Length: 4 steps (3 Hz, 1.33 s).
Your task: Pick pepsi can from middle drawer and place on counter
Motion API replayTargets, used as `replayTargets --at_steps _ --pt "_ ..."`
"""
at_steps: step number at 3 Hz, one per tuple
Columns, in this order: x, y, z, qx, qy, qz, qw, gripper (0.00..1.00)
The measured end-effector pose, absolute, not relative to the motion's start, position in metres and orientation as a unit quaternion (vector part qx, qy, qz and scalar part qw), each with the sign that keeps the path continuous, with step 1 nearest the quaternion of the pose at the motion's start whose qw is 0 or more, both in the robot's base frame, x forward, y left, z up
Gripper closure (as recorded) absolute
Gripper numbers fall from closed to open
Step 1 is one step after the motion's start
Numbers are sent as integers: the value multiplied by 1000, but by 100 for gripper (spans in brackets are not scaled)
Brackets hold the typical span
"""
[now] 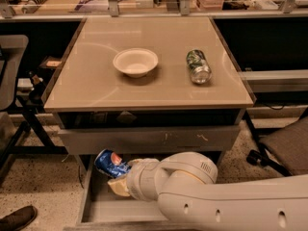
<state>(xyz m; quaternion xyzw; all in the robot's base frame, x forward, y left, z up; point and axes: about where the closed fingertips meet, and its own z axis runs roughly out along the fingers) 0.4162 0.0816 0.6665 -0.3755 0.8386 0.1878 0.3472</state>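
The pepsi can (109, 162) is blue with a round logo and is tilted, held above the left part of the open middle drawer (103, 210). My gripper (117, 173) is shut on the can's right end, with one pale finger (117, 187) showing below it. My white arm reaches in from the lower right. The can is just below the grey drawer front (149, 139) and lower than the counter (144, 93).
On the counter stand a white bowl (135, 61) and a green and silver can (198, 66) lying on its side. A chair base (21, 129) is at the left, a shoe (17, 218) at the bottom left, and a seat (286, 146) at the right.
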Motion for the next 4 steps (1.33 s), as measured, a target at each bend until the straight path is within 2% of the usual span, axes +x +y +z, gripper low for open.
replayTargets --at_steps 4 --pt "440 159 770 -459 773 168 405 100"
